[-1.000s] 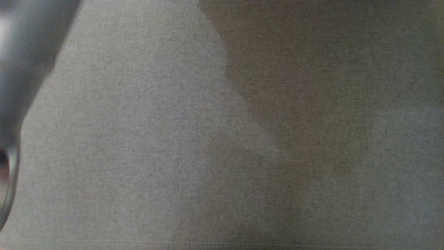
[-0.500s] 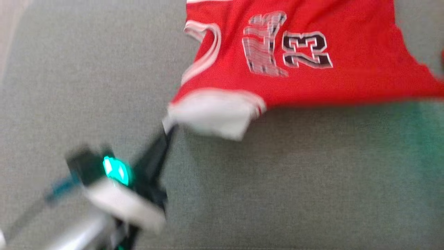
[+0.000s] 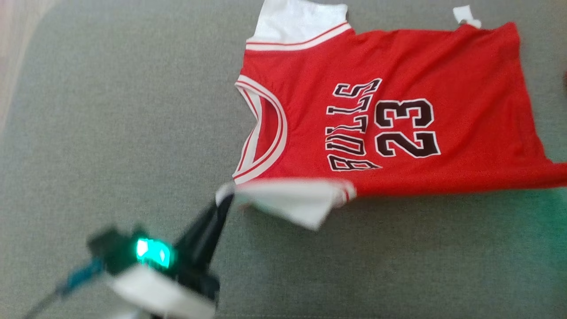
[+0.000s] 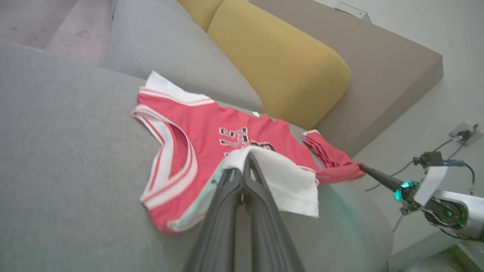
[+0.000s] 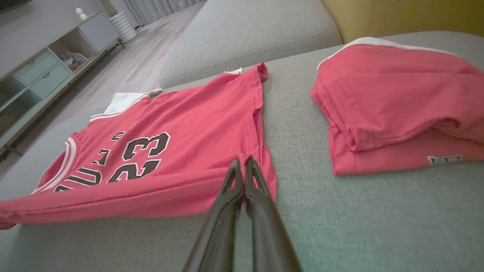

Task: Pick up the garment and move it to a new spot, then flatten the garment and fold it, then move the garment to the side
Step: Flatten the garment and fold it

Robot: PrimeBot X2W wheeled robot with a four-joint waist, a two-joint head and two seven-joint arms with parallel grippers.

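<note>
On the grey sofa seat (image 3: 110,133), we are holding the garment (image 3: 398,62), a red jersey lying print side up, by its near edge. The left tool (image 3: 225,198) is pinching shut on the white shoulder panel (image 3: 288,201), which is drooping past its tips. The right tool (image 5: 242,163) is clamping shut on the hem corner (image 5: 266,177). Between them the edge is running almost straight and looks slightly raised. The rest is lying on the seat, its far side toward the yellow cushion (image 4: 280,64).

We are judging this to be the flattening stage, or the start of a fold. To do it well, we are planning to move both tools at one height and one pace. That way the edge is staying taut without stretching and the white panel is laying out flat. We are also minding the folded red piece (image 5: 393,113) just beside the hem.

The left arm is reaching in low from the lower left of the head view, fingers slanting up toward the shoulder. The right arm is stretching in from the opposite end, fingers nearly level with the seat.
</note>
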